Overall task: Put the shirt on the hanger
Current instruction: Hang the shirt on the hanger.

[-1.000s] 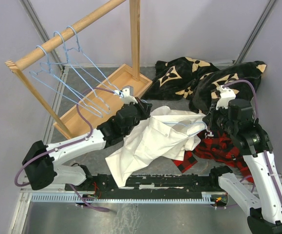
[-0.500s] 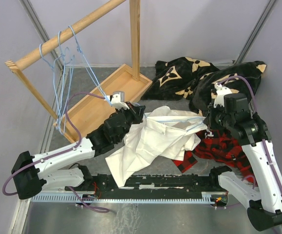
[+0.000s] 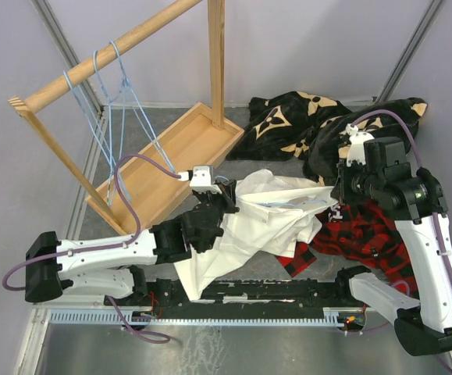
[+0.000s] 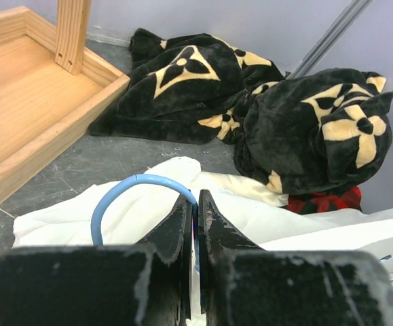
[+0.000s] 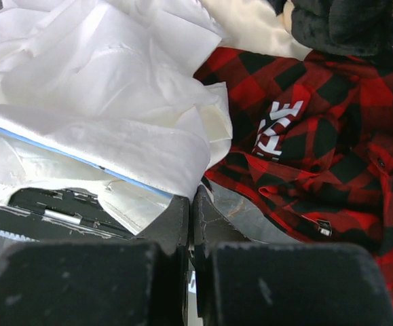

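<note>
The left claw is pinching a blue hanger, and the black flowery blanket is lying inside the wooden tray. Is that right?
Not quite. The left wrist view shows the blanket lying on the grey table beside the wooden tray, not inside it. The left gripper is indeed pinching the blue hanger.

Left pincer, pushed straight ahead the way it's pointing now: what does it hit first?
Most likely the cream-white button-up shirt, bunched right past the left pincer, which is shut on the light-blue wire hanger. Beyond that sits the black blanket with tan flowers; depth is hard to judge.
</note>
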Controlling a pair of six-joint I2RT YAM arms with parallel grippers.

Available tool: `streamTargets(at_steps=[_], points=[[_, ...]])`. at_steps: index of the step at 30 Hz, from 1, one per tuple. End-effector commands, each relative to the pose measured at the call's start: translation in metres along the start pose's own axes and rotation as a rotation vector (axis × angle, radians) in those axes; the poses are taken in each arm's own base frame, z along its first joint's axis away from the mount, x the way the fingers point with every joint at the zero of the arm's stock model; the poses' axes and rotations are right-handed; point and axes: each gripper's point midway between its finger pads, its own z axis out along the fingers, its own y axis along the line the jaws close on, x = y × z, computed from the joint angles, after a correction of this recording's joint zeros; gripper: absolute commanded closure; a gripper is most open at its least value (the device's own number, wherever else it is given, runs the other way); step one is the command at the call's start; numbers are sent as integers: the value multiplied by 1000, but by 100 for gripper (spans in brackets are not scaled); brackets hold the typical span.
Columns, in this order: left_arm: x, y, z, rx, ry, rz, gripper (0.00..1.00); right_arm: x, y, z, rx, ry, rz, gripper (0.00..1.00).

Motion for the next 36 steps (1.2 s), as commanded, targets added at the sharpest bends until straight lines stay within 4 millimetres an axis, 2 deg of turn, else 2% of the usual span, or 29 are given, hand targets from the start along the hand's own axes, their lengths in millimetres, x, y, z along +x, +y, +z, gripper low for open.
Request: streamTargets(at_steps=[1, 5, 8, 11, 14, 16, 22, 25, 28, 31, 36], points=[[-16, 17, -7, -162, -74, 174, 97, -12, -20, -9, 118, -25, 0, 100], [-12, 3, -9, -150, -68, 194, 97, -14, -19, 0, 111, -16, 10, 100], [-6, -6, -9, -132, -60, 203, 97, -18, -1, 5, 17, -22, 27, 100], [-3, -15, -8, -116, -53, 208, 97, -23, 33, 10, -159, -50, 54, 100], [-4, -23, -7, -109, -53, 209, 97, -25, 84, 12, -448, -48, 110, 100], [-3, -27, -7, -105, -52, 211, 97, -12, 116, 15, -622, -15, 115, 100], [-6, -31, -5, -115, -55, 213, 97, 62, 129, 34, -663, 174, 41, 98], [-7, -33, -4, -126, -59, 222, 97, 88, 146, 41, -703, 198, 31, 94], [-10, -34, -3, -140, -66, 225, 97, 103, 164, 43, -720, 189, 3, 84], [-8, -33, -3, -138, -61, 224, 97, 102, 169, 36, -694, 116, -90, 70], [-6, -35, -6, -88, -40, 223, 97, 67, 128, 17, -511, -116, -237, 45]])
